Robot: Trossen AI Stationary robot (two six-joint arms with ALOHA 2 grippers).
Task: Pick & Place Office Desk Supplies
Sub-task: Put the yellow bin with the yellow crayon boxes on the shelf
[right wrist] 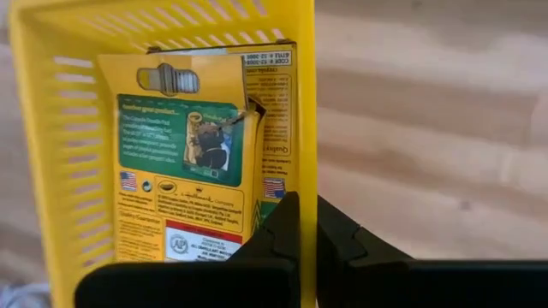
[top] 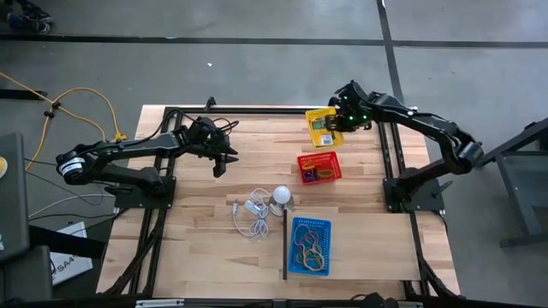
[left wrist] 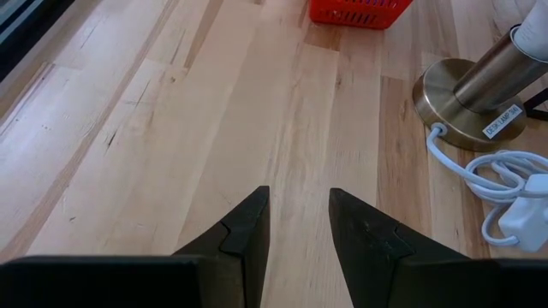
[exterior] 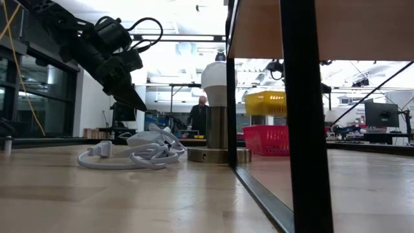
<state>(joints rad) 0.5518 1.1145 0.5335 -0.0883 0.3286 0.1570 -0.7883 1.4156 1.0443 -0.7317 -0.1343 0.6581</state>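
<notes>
Two yellow-and-green packets (right wrist: 184,162) sit in a yellow basket (top: 322,127) held up over the table's far right. My right gripper (right wrist: 308,227) hangs shut on that basket's rim (right wrist: 304,103), pointing steeply down, holding it off the table. A red basket (top: 318,167) holding small coloured rings sits just nearer. A blue basket (top: 309,245) with rubber bands stands near the front. My left gripper (left wrist: 300,231) hovers open over bare wood at the table's left, slanting down, nothing between its fingers.
A white bulb on a brass base (top: 282,197) and a coiled white cord (top: 251,216) sit mid-table. A thin dark bar (top: 284,248) stands beside the blue basket. A person (exterior: 202,113) shows far behind the table. Bare wood lies at the left.
</notes>
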